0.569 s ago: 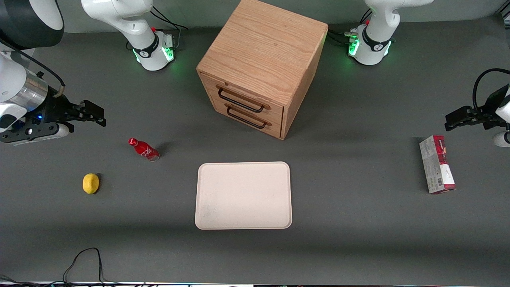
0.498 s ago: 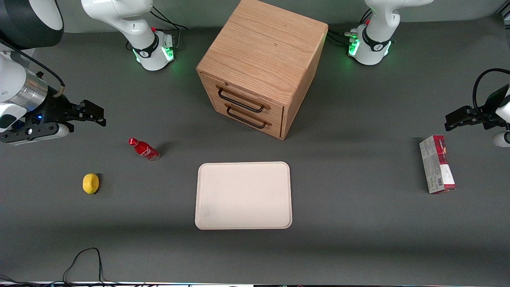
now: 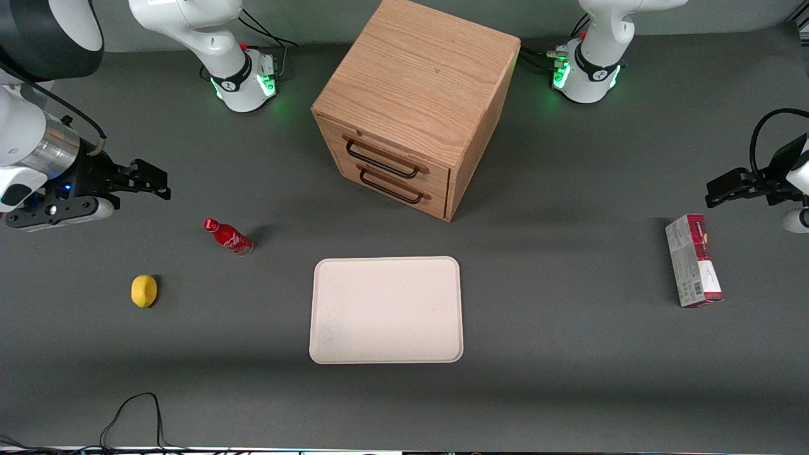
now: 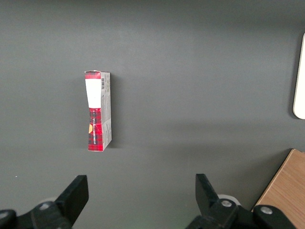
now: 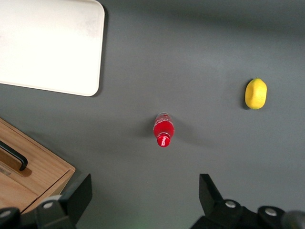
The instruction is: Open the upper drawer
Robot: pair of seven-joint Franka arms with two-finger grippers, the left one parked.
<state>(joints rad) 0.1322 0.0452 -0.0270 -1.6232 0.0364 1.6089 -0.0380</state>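
Since the earlier frames my working arm has hardly moved: the gripper [image 3: 148,179] sits about where it did, and everything on the table has stayed where it was. Its fingers [image 5: 78,198] are spread wide with nothing between them, hanging in the air at the working arm's end of the table, above the dark table [image 3: 569,354] and well apart from the wooden cabinet [image 3: 414,104]. From the wrist camera I look down past the fingertips at the red bottle [image 5: 163,130] standing upright, with the lemon [image 5: 256,93] off to one side and a corner of the cream tray [image 5: 52,45] showing. The upper drawer [image 3: 385,155] is shut, flush with the cabinet face, its thin black wire handle [image 3: 381,162] untouched; the lower drawer [image 3: 395,183] just below it is shut too. The cabinet stands farther from the front camera than the tray, its drawer fronts angled toward the working arm's end. A red and white carton [image 3: 693,260] lies toward the parked arm's end. I judge the task barely begun: the whole approach is left, then closing on the upper handle rather than the identical one below, then pulling the drawer out along its slide.
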